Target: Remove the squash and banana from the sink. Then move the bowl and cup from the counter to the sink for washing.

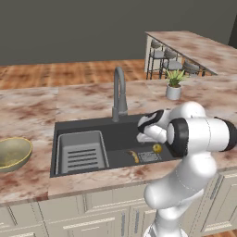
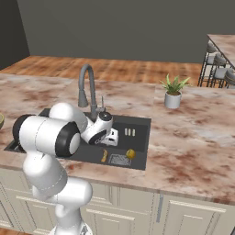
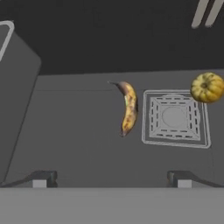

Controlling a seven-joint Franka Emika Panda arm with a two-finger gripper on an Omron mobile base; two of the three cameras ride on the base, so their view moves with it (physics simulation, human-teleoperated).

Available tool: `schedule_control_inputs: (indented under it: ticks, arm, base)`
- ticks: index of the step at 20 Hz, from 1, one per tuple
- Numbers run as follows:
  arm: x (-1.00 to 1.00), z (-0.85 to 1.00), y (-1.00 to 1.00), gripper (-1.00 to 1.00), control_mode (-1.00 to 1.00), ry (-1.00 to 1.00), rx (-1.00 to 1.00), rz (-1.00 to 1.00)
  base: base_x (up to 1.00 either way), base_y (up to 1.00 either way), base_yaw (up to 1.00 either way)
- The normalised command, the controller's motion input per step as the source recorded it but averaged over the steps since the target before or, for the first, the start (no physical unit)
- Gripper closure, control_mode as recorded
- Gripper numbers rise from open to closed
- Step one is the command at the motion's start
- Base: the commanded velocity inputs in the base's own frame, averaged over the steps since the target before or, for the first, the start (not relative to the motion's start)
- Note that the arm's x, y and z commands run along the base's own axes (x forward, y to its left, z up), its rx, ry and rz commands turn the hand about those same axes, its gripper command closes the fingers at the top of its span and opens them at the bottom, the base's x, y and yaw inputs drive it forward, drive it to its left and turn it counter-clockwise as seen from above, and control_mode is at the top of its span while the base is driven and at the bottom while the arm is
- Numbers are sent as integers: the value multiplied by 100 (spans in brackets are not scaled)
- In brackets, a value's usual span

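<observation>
The jaws stand wide apart with nothing between them, the two dark fingertips [image 3: 43, 178] rising at the lower edge of the hand view, well spread on either side of the sink floor. The gripper [image 1: 146, 137] hangs over the right part of the sink [image 1: 88, 126], pointing down into the basin, above the fruit and not touching it. The white arm [image 1: 199, 134] rises from the cabinet side, bends at a thick elbow well above the bench [image 1: 28, 111], and reaches forward and left so that the hand sits just in front of the gooseneck faucet [image 1: 119, 92].

The banana [image 3: 128, 107] lies flat on the dark sink floor, just beside the square drain grate [image 3: 175, 118] and apart from it. The squash [image 3: 207, 87] rests at the grate's far corner, touching or nearly touching its edge; which of the two is hard to tell. In the left base view the banana [image 1: 134, 156] and the squash [image 1: 157, 148] lie near the front wall of the basin, below the hand. The grey ribbed tray insert [image 1: 82, 151] fills the left part of the sink.

The bowl [image 1: 13, 152] sits upright on the bench to the left of the sink, well apart from the arm. A white pot with a green plant [image 1: 174, 85] stands on the bench beyond the sink to the right.
</observation>
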Motion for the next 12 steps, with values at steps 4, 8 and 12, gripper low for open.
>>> schedule_control_inputs:
  ticks: [4,8,12]
  arm:
    - [8,-19,0,-100,-100,0,0,4]
    - [3,-12,0,-100,-100,0,1,7]
    - [3,-12,0,-100,-100,0,0,7]
  base:
    - [0,0,0]
    - [0,0,0]
    - [0,0,0]
